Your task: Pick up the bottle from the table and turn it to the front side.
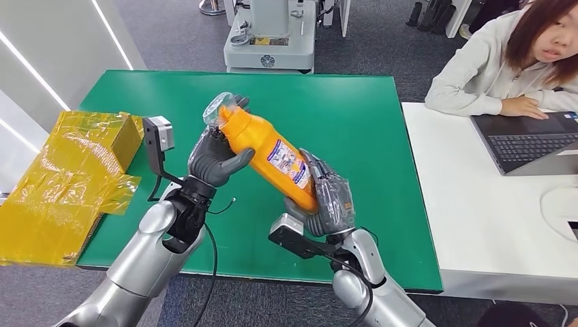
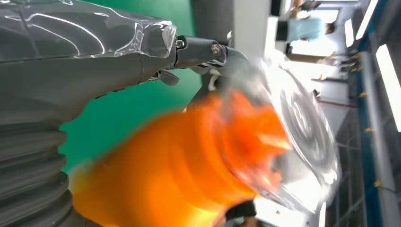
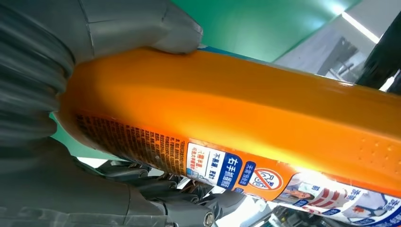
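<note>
So the orange bottle (image 1: 270, 151) was already off the green table (image 1: 368, 122), held tilted in the air by the right hand. The left hand (image 1: 217, 158) was open beside the neck end just below the clear cap (image 1: 219, 109), and the right hand (image 1: 326, 197) was closed around the base end, with the printed label (image 1: 290, 162) facing up toward the head camera. Looked like the rotating part of the job was underway, with the pickup done.

To do this step well, the robot probably wanted one hand to act as the pivot and the other to do the twisting, instead of both clamping hard at once. The bottle is smooth plastic, so a loose grip at the wrong second could let it slide out toward the table. Keeping it over the green surface seemed smart in case it dropped.

Hard stuff to make out: the left wrist view was badly blurred, so the bottle there was just an orange smear. The right wrist view showed the label up close, but whether that was the front side or the back couldn't be told. The right fingers (image 1: 335, 184) were partly hidden behind the bottle. A person (image 1: 504, 61) sat at a laptop (image 1: 531, 139) nearby, well apart from the action.
</note>
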